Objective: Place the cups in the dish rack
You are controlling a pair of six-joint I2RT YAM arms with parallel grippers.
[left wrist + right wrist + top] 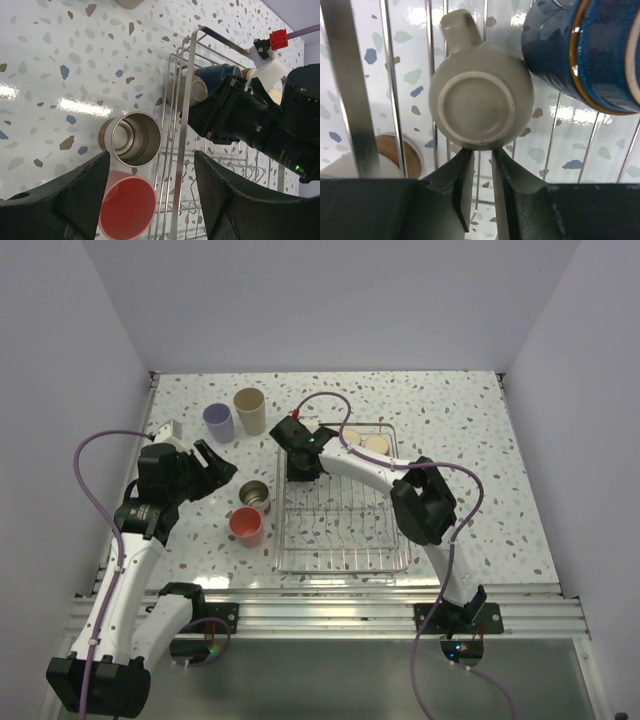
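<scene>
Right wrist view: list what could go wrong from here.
1. The right gripper has its fingertips right by the cream mug, which lies close against the blue mug; a bump could knock them together.
2. The steel cup and coral cup stand close; grabbing one with the open left gripper may tip the other.

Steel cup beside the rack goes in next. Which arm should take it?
Left. The left tool, open, hovers over the steel cup outside the dish rack; the right tool is down inside the rack at a beige mug.
</scene>
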